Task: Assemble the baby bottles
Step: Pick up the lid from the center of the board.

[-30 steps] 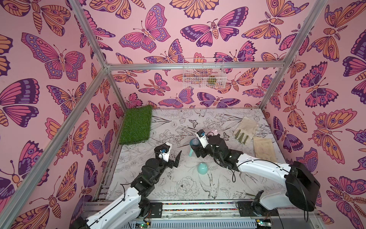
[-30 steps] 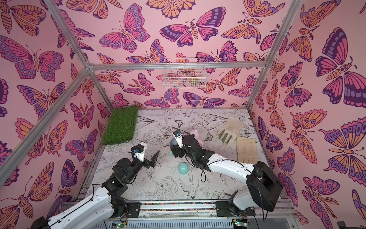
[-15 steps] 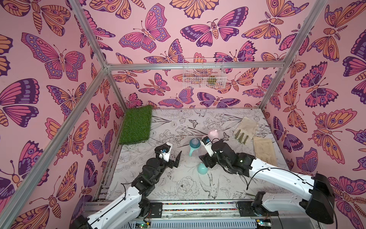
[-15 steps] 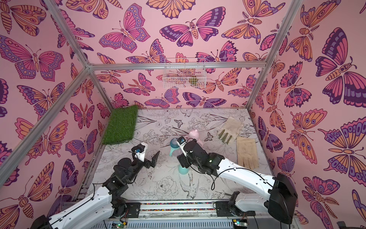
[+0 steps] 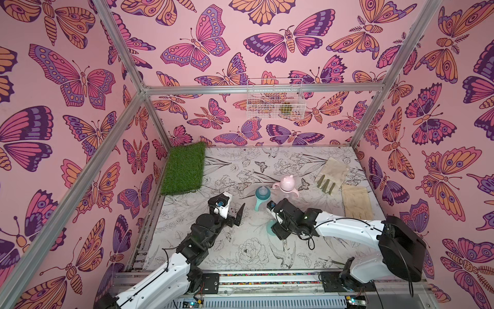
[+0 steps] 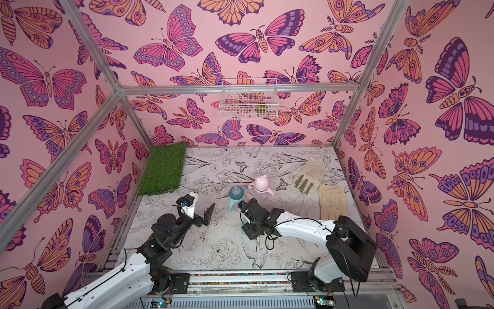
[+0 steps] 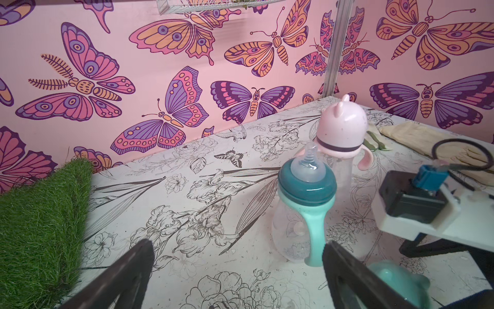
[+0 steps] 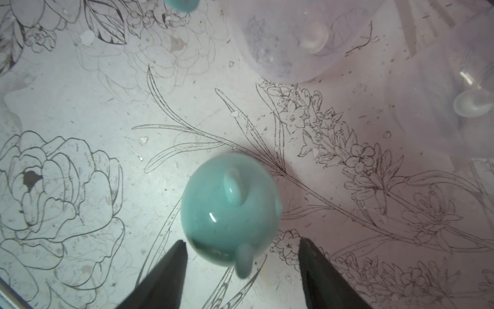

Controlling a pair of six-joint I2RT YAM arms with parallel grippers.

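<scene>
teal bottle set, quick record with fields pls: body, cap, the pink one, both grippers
teal bottle: upright, nipple collar and handle ring on, no cap
teal dome cap: loose on the table
pink bottle: upright, eared cap on
right gripper: open, jaws either side of the teal dome cap
left gripper: open, empty

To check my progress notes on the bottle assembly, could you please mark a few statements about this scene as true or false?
The pink bottle wears its eared cap. True.
The teal bottle is capped. False: its nipple is bare, and the teal cap lies on the table.
The left pincer grips the teal bottle. False: it is open and empty.
The right pincer is at the teal cap, jaws apart. True.
</scene>
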